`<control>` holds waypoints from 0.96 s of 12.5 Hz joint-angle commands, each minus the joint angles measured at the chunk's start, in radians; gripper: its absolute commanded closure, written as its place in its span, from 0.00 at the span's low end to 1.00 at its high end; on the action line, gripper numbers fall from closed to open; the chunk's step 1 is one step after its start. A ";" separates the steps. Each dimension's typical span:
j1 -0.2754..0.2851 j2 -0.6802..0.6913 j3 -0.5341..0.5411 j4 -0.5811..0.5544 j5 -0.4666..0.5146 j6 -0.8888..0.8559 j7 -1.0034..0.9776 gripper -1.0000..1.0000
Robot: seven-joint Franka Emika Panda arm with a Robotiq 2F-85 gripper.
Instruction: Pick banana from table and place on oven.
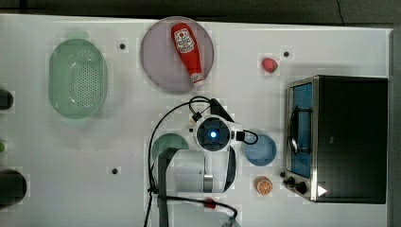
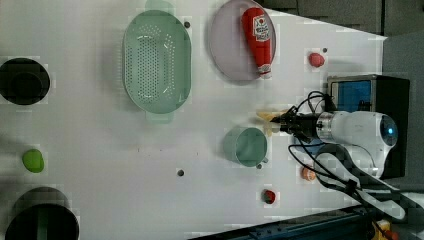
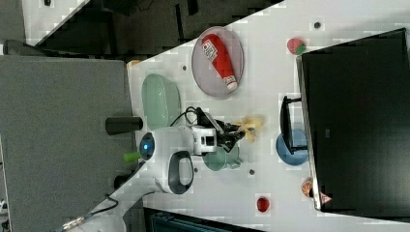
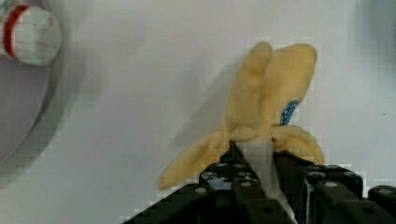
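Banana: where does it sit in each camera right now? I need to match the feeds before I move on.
Top view: hidden beneath the arm's wrist.
Left view: banana right of centre, at the gripper, just above the green cup.
Right view: centre, between the gripper and the oven.
Wrist view: centre-right, pinched in the jaws.
Shared landmark: ketchup bottle on its plate.

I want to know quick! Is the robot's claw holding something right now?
Gripper: closed on the yellow banana.
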 commanded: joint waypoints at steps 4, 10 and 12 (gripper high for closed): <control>-0.002 -0.385 -0.001 0.182 -0.001 -0.500 0.026 0.79; -0.009 -0.478 -0.018 0.547 -0.001 -1.042 0.026 0.79; -0.019 -0.445 -0.058 0.604 -0.002 -1.053 -0.003 0.79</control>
